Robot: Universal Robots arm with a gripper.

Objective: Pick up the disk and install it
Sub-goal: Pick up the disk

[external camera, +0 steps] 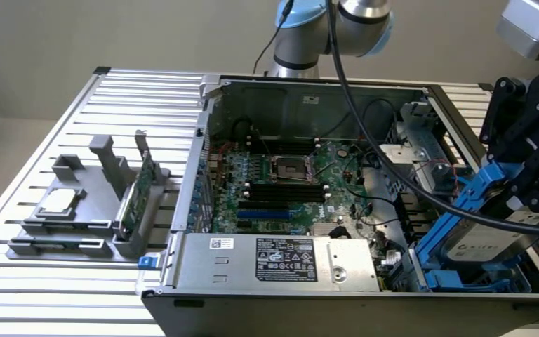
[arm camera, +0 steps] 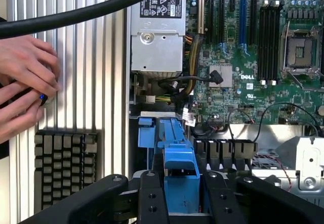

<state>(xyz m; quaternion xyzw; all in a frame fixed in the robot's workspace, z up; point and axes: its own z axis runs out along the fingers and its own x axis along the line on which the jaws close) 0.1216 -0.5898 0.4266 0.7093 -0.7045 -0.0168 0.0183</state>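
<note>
Holding the disk (external camera: pixel 485 246) by its bright blue frame in the black gripper (external camera: pixel 522 200), jaws partly closed and pinching the frame from both sides. Hanging it tilted at the exterior view's right end of the open computer case (external camera: pixel 316 83), top edge up at the gripper, lower end reaching down among the blue rails of the drive bay (external camera: pixel 443 281). Not showing whether touching those rails. Holding it close to the case wall on that side and close to the silver metal cage (external camera: pixel 410 158) beside it, with little room to spare. Sitting apart from the grey power supply (external camera: pixel 269 260). Trailing a thick black cable (arm camera: pixel 76 14) across the front of the disk. Leaving lots of open room over the green motherboard (external camera: pixel 279 182). Leaving well apart, on the slatted table (external camera: pixel 26 281) at the exterior view's left, a grey holder (external camera: pixel 64 246) with a green circuit card (external camera: pixel 135 196) standing on edge and a small square chip (external camera: pixel 59 202) lying flat. Showing, in the wrist view, a person's hands (arm camera: pixel 25 87) over the slats beside the case, near a keyboard (arm camera: pixel 66 163).
</note>
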